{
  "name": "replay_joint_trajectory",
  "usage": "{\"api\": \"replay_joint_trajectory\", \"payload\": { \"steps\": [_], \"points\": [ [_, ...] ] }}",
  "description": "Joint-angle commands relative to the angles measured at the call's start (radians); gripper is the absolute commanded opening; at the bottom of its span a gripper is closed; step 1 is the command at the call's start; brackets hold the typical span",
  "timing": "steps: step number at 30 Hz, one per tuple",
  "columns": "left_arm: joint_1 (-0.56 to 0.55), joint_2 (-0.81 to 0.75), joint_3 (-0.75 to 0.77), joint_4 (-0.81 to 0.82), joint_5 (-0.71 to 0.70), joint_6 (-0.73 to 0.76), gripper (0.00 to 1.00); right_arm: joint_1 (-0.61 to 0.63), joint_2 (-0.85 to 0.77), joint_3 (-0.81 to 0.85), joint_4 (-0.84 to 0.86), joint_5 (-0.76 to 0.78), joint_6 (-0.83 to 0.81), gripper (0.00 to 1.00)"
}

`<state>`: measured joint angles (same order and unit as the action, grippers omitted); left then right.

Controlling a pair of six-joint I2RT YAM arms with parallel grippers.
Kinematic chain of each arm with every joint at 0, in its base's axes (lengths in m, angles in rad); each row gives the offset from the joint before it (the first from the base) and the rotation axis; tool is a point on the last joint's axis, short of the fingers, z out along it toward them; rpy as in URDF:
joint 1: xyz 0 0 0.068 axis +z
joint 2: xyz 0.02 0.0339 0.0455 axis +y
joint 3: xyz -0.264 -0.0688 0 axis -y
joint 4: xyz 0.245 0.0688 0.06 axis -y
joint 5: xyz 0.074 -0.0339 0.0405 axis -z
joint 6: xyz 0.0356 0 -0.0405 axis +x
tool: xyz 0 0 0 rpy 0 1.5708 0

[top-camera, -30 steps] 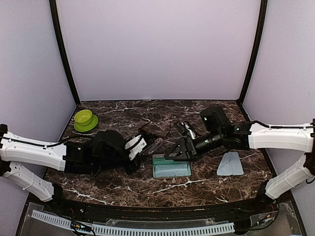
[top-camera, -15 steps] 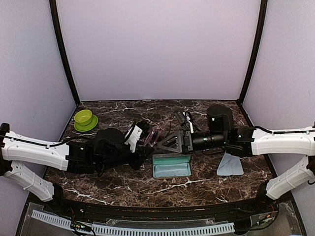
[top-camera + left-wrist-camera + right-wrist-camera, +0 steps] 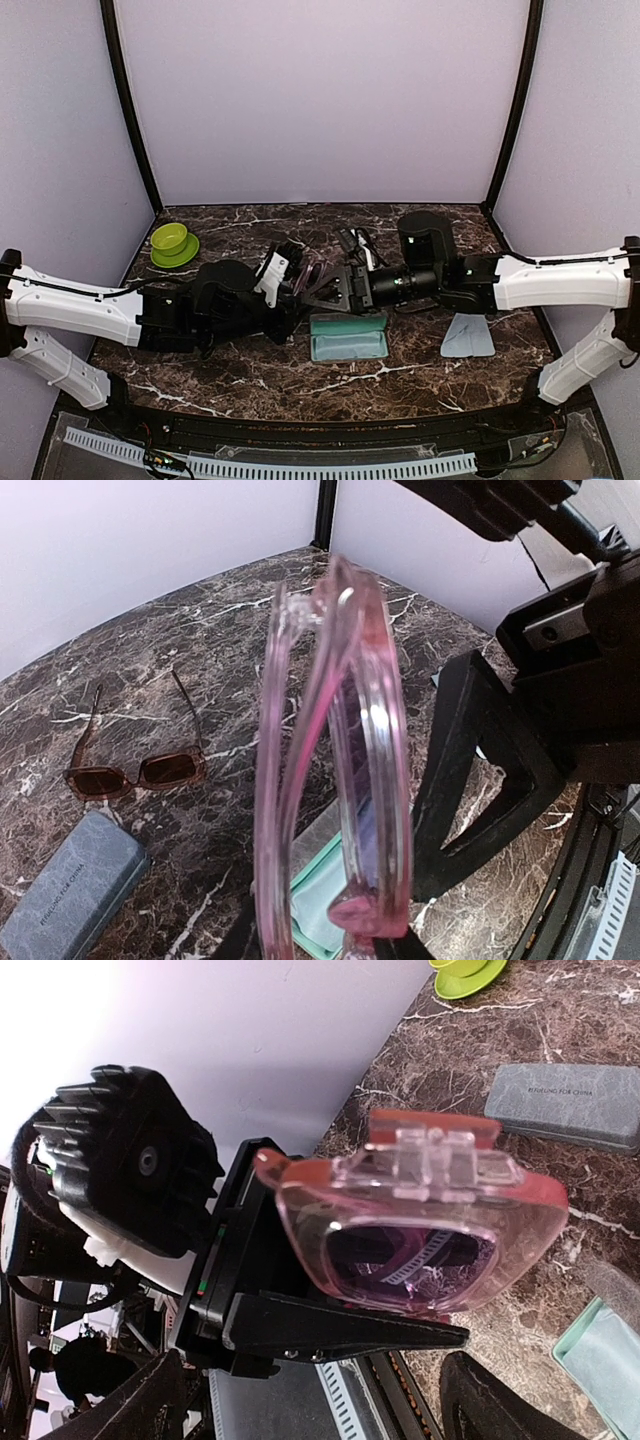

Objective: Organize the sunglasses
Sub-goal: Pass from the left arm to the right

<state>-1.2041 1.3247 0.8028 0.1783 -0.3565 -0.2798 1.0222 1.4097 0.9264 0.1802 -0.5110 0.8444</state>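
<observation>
Grips the folded purple pair (image 3: 313, 275) clenched in left claw (image 3: 290, 280), aloft just behind the teal case (image 3: 316, 338). Faces right claw (image 3: 335, 288), gaping and released, just right of it, the nearer free one. Presents lens broadside to that claw, long axis running out from left tips. Hides the grip point below the wrist view. Shows brown pair (image 3: 135, 773) on the worktop, apart from the case, only from the left wrist.

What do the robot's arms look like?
The left arm and right arm are smooth white tubes with chunky black joints and thin black cables. The right claw has black triangle-shaped fingers; the left claw shows white parts.
</observation>
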Motion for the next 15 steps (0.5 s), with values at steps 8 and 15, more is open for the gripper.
{"api": "replay_joint_trajectory", "payload": {
  "steps": [8, 15],
  "points": [
    [0.002, -0.014, 0.019, 0.010, 0.002, -0.034, 0.31, 0.013, 0.042, 0.111, -0.087, 0.008, 0.000, 0.89],
    [0.002, -0.012, 0.017, 0.013, 0.008, -0.044, 0.31, 0.017, 0.046, 0.137, -0.142, 0.008, 0.000, 0.89]
  ]
}}
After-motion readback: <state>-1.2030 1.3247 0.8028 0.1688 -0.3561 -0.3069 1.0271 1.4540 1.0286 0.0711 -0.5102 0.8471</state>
